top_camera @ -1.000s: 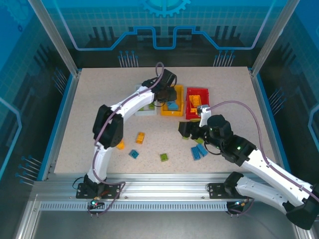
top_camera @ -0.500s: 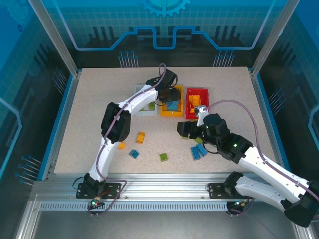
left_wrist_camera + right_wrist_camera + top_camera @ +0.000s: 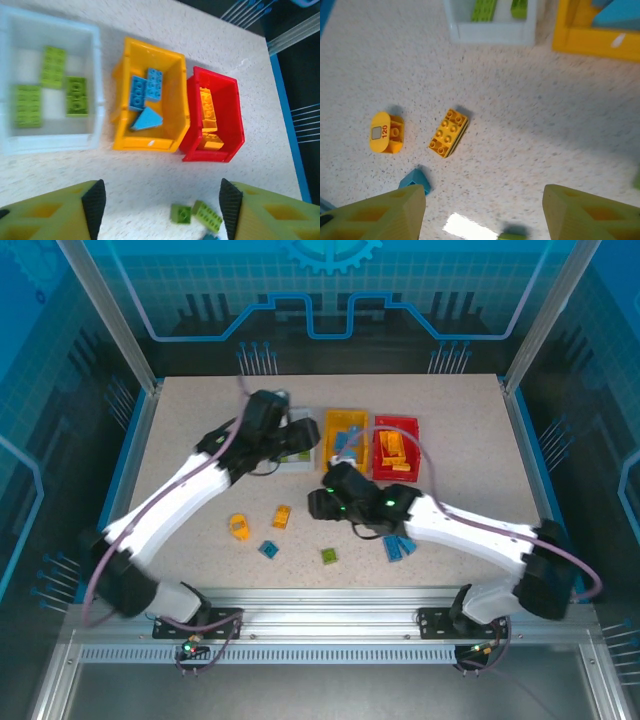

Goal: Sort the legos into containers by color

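Seeing both claws released and empty: my left gripper (image 3: 162, 207) faces the orange-yellow bin (image 3: 121, 100) near the worktop's (image 3: 455, 410) far edge, and my right gripper (image 3: 483, 200) hangs over an orange-yellow brick (image 3: 448, 133).

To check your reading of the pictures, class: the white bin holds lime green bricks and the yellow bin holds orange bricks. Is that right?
Not quite. The left wrist view shows the yellow bin holding blue bricks, not orange; the white bin does hold lime green bricks.
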You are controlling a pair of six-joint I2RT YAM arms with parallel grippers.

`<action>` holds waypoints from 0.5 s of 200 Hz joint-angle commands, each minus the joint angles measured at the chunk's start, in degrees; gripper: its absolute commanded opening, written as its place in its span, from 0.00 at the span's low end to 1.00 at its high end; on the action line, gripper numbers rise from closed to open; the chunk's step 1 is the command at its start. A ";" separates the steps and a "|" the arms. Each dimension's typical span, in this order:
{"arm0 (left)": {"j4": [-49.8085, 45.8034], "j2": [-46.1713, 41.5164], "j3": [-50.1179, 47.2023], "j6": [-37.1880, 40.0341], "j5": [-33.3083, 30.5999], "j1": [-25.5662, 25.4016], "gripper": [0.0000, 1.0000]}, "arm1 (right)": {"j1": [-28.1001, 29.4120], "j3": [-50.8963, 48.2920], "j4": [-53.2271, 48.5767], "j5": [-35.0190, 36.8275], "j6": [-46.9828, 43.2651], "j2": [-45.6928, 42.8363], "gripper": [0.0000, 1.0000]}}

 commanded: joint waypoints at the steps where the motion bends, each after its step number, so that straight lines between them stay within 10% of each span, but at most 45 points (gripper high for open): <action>1: -4.98 -11.26 -10.06 0.34 -8.08 0.42 0.73 | 2.20 8.30 -10.34 4.15 11.03 10.14 0.64; 100: -32.85 -49.32 -23.78 -6.53 -10.56 1.58 0.84 | 3.57 36.57 -19.38 -2.19 19.01 40.33 0.66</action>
